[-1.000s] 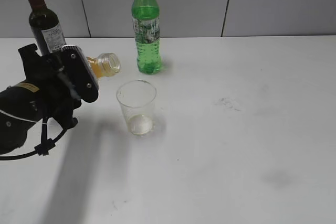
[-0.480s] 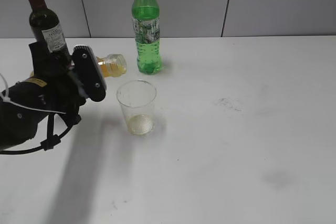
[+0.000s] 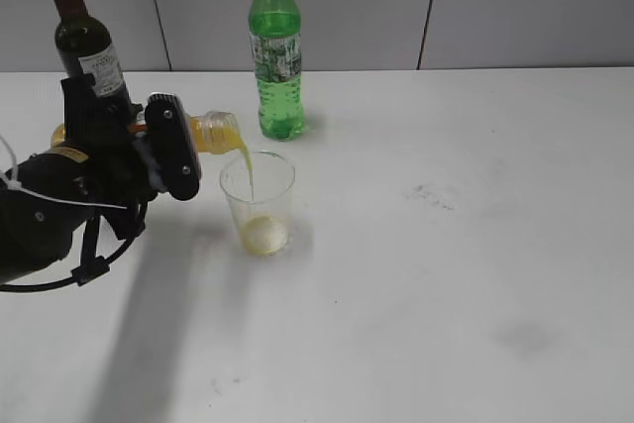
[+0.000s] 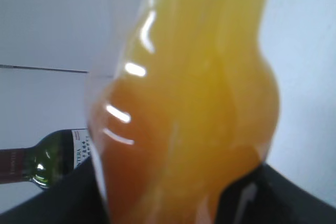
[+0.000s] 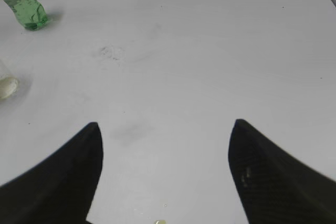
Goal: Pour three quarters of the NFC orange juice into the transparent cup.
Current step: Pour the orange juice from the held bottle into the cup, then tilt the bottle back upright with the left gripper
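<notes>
Worktop [image 3: 446,274]: white, grey panels behind.
NFC orange juice [image 3: 213,132]: tipped over, pinched in left claw [image 3: 163,146], thin stream falling.
Transparent cup [image 3: 258,202]: centre-left, little juice inside.
Right claw [image 5: 165,177]: spread, holding nothing.

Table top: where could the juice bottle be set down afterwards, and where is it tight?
Free: the table right of the transparent cup and the front strip. Crowded: back left, with the wine bottle, green soda bottle and left gripper pouring.
</notes>
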